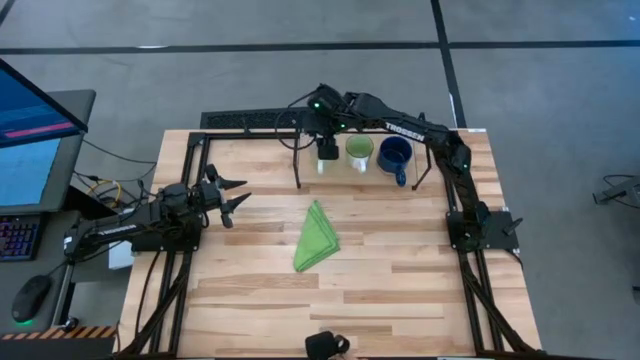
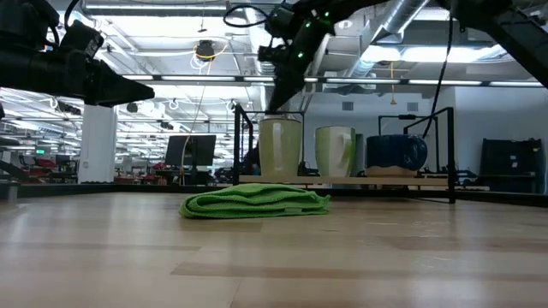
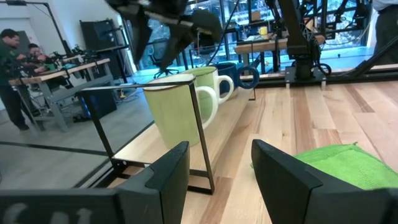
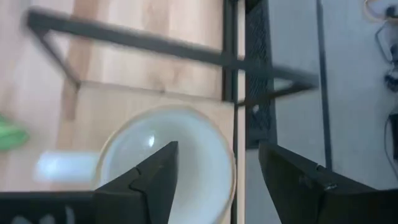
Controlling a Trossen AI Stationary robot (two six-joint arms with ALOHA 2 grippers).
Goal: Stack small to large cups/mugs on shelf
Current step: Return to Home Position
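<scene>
Now 3 mugs line the shelf at the table's far edge. My right gripper hangs released over the end mug. Next I should lift straight clear and head home. My left gripper waits, fingers spread, near the left edge.

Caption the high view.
White mug, green mug and blue mug on the shelf; right gripper open above the white; left gripper waits near green cloth.

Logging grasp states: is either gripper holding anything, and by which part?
Nothing is held. The right gripper hangs open above the white mug, with the mug's rim between its spread fingers. The left gripper is open and empty.
</scene>
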